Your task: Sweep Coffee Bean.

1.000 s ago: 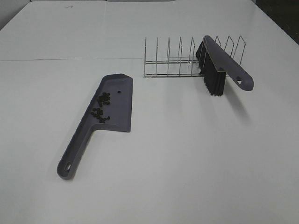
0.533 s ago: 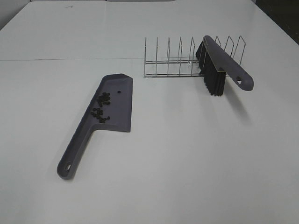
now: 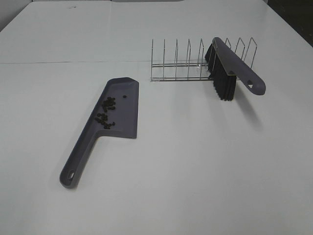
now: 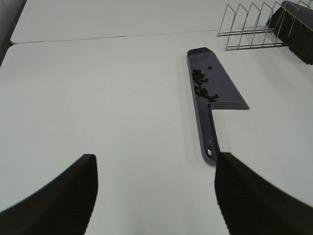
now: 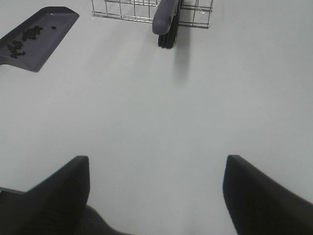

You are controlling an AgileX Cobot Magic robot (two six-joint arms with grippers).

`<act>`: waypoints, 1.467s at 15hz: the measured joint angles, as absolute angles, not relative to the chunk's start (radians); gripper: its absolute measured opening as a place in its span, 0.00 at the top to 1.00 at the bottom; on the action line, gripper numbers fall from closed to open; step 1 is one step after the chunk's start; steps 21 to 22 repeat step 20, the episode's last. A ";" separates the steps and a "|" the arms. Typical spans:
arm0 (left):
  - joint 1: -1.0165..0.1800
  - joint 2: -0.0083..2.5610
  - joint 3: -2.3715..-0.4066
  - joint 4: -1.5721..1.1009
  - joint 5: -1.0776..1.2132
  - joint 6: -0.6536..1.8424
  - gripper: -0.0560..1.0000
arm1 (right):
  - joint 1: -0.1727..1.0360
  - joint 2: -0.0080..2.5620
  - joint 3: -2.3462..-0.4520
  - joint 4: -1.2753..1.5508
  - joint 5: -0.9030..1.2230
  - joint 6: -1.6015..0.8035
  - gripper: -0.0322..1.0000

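beans (image 3: 105,113): clustered in dustpan (image 3: 122,110), one apart near its far end
dustpan: flat on worktop (image 3: 195,156)
brush (image 3: 230,68): propped in wire rack (image 3: 181,66)
left end effector (image 4: 155,193): wide, empty
right end effector (image 5: 156,196): wide, empty

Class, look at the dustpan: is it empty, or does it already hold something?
Not empty. The dustpan lies flat on the table with a cluster of coffee beans on its tray, near the handle side, plus one bean apart.
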State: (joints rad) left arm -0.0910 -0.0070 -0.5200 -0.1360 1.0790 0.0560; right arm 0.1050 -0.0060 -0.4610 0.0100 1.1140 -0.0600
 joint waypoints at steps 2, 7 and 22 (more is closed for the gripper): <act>-0.038 -0.007 -0.520 -0.136 1.079 0.056 0.37 | 0.105 -0.006 -0.461 0.011 1.113 -0.060 0.36; -0.015 -0.007 -0.520 -0.136 1.079 0.056 0.37 | 0.105 -0.006 -0.461 0.041 1.113 -0.059 0.36; -0.015 -0.007 -0.520 -0.136 1.079 0.056 0.37 | 0.105 -0.006 -0.461 0.041 1.113 -0.059 0.36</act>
